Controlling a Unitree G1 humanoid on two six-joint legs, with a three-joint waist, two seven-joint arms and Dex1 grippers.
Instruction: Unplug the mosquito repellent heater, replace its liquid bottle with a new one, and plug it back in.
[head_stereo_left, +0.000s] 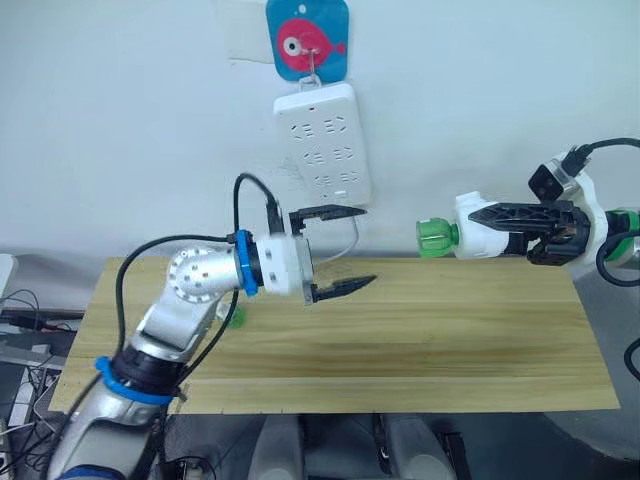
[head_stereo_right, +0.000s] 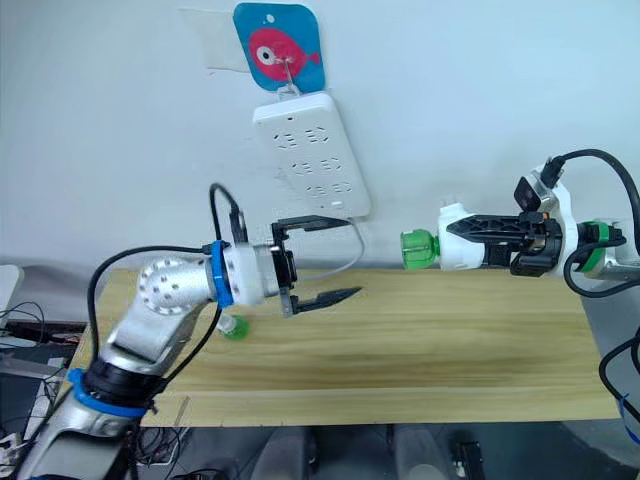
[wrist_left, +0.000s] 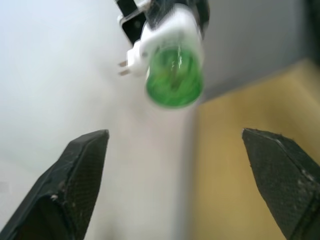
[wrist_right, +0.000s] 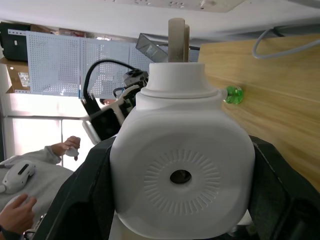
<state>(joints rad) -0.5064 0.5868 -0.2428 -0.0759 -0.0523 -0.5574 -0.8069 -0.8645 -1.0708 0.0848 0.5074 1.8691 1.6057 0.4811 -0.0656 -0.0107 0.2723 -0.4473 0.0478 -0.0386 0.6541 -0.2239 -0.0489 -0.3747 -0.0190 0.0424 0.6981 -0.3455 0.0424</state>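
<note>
Your right gripper (head_stereo_left: 500, 226) clamps the mosquito repellent heater (head_stereo_left: 478, 227), green bottle (head_stereo_left: 436, 237) facing your left gripper (head_stereo_left: 350, 248), which gapes empty.

Bright, even light; left wrist view blurred, soft shadows on wall.

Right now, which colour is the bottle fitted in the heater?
Green bottle, in the white heater; clearest in the left eye view.

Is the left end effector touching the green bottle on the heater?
Apart. In the left eye view the open left end effector is separated from the green bottle by bare wall; the right end effector holds the heater.
</note>
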